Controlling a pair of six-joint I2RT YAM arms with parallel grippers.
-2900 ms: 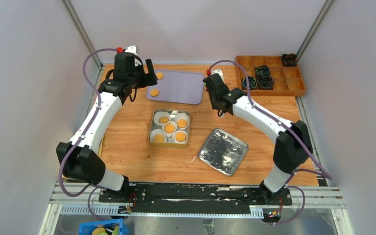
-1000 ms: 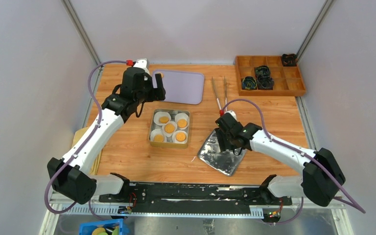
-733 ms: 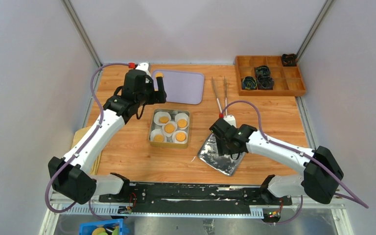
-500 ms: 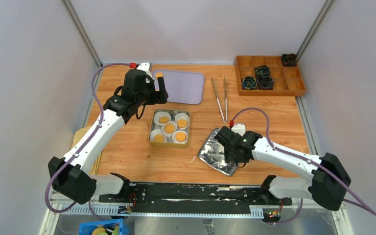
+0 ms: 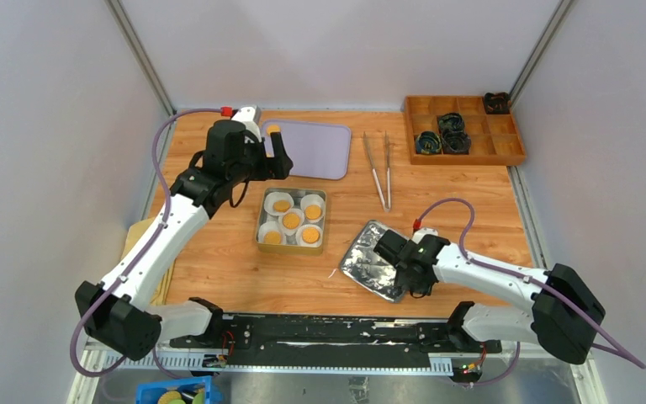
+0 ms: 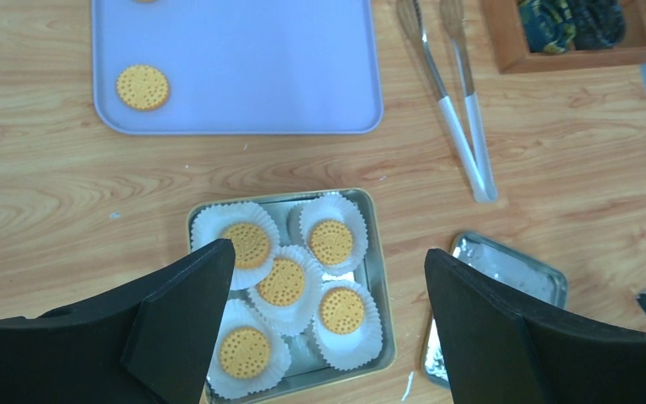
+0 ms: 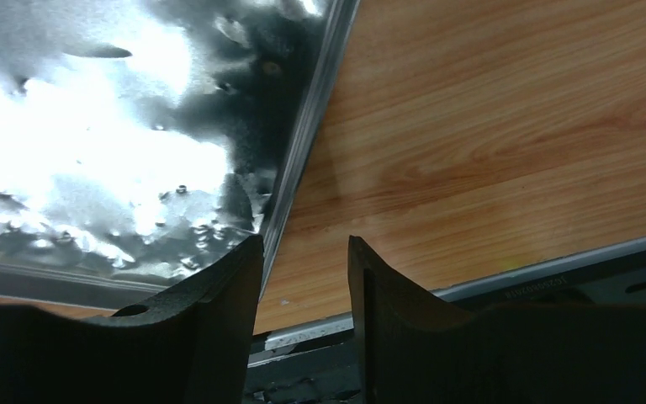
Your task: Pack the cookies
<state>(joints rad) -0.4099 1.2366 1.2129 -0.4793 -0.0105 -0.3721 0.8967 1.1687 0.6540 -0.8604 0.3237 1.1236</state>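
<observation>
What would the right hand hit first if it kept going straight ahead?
Probably the rim of the shiny silver metal lid, or the wooden table just beside it; depth unclear.

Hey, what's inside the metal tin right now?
Five cookies, each in a white paper liner, fill the tin. The liners cover most of its floor.

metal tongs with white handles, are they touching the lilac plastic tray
Apart. The left wrist view shows a strip of bare wooden table between the metal tongs and the lilac tray.
</observation>
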